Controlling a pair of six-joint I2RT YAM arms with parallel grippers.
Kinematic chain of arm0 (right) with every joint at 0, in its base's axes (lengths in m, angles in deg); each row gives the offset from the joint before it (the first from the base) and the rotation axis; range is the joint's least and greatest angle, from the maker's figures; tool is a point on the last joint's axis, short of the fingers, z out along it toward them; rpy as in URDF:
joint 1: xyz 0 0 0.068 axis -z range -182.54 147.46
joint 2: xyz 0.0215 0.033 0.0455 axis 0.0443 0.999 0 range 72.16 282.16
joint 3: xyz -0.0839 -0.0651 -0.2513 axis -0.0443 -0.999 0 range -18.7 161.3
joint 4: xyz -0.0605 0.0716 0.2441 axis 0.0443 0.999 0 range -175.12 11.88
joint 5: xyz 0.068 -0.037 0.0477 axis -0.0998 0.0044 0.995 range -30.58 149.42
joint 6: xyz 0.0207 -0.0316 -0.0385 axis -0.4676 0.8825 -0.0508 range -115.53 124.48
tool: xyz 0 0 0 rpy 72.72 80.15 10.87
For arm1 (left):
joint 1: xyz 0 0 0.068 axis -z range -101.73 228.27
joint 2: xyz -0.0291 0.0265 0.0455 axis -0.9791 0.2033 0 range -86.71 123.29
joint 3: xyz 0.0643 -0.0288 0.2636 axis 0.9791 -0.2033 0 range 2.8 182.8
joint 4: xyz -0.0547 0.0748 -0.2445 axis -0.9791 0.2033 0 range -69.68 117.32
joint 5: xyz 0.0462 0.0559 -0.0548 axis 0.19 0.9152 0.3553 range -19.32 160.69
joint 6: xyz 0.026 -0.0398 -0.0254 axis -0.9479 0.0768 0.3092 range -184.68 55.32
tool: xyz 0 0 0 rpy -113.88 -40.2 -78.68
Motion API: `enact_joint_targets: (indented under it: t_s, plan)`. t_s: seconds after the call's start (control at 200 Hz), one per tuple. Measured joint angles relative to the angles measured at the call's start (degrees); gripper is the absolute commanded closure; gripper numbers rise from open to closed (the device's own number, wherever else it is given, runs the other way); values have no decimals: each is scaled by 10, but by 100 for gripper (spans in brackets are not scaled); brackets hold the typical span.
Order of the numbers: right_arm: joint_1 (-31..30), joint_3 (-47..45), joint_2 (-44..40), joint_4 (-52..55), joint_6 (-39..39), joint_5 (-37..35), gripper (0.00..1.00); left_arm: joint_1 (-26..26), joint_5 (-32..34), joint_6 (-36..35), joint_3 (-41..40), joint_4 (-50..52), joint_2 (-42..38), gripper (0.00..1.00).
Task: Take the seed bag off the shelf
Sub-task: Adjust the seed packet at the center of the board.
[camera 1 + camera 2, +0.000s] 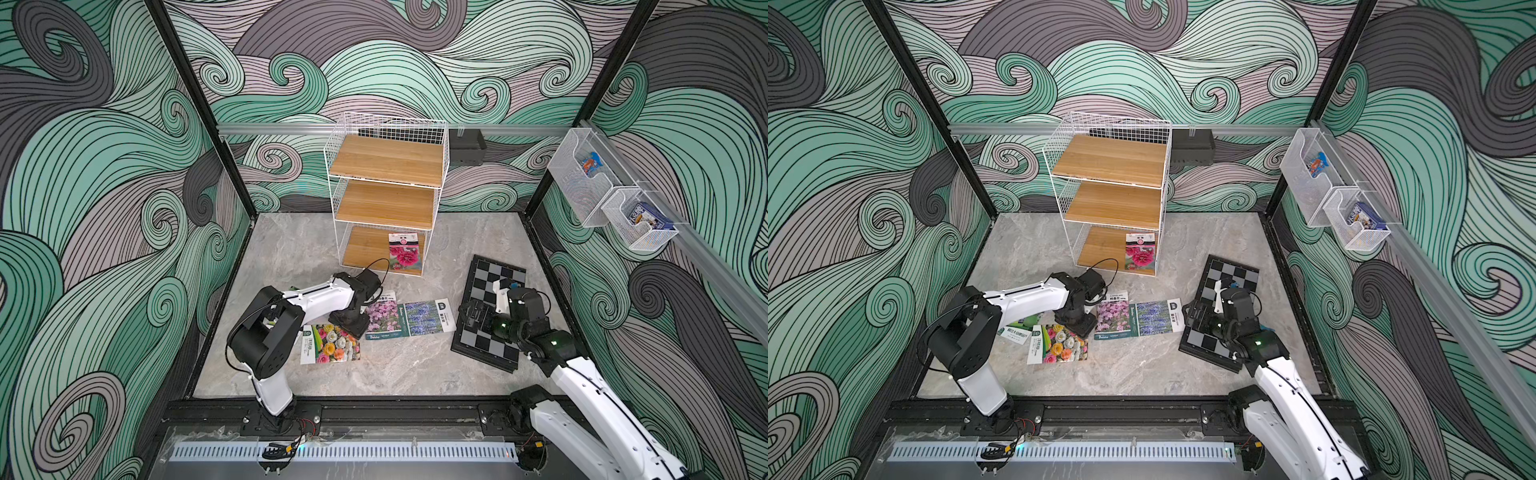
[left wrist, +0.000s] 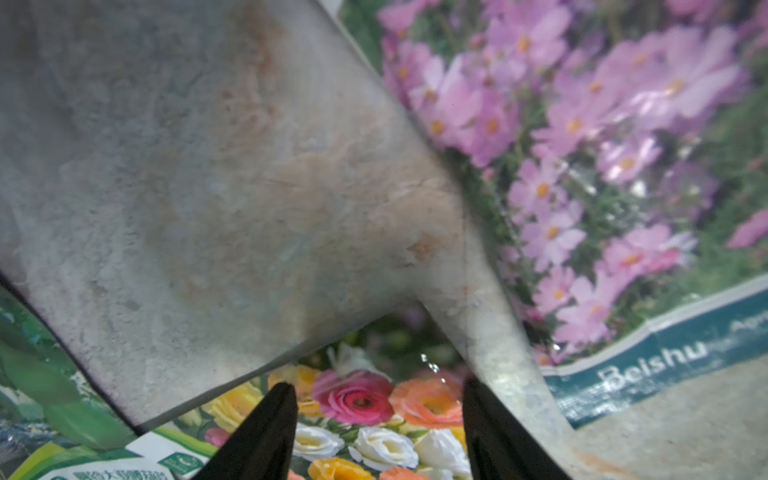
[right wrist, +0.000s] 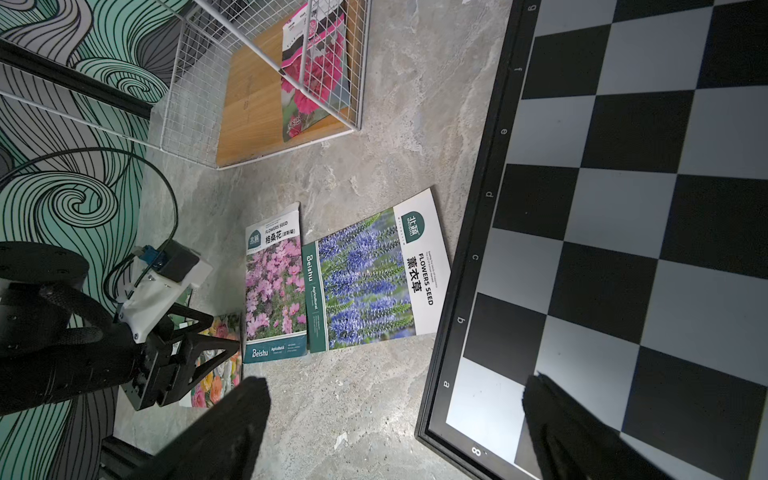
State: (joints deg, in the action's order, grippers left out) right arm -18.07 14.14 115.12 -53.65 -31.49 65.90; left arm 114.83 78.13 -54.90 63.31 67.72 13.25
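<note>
Left tool (image 2: 378, 392): fingers (image 2: 266, 432) cut off by the wrist view's edge; tips hidden under its own body in both top views.
Green packet (image 1: 1022, 328): mostly under the left arm; print unreadable.
Pink-flower packet (image 2: 582, 166): blurred, running off the view's edge.
Seed bag (image 3: 312, 70): top cut off, partly behind the shelf (image 3: 249, 108) wires.
Chessboard (image 1: 490, 286): partly covered by the right arm.
Bin contents (image 1: 590, 164): too small to identify.

High front top views share the whole table (image 1: 395, 374); the left wrist looks closely down, the right wrist across toward the shelf (image 3: 245, 108).
</note>
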Motion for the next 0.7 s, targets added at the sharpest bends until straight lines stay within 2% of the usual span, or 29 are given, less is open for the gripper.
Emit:
enact_joint_targets:
  t_s: [0.175,0.44,0.57,0.7]
  plan:
    - [0,0,-2,1,12,0,1,0,-4,103,-6,-1,6,34]
    - [0,1,-5,11,40,6,1,-21,-43,250,-55,-42,-30,34]
    - [0,1,-4,13,50,12,1,-49,-58,311,-61,-65,-33,34]
    - [0,2,-3,17,63,17,1,-99,-55,351,-41,-86,-17,34]
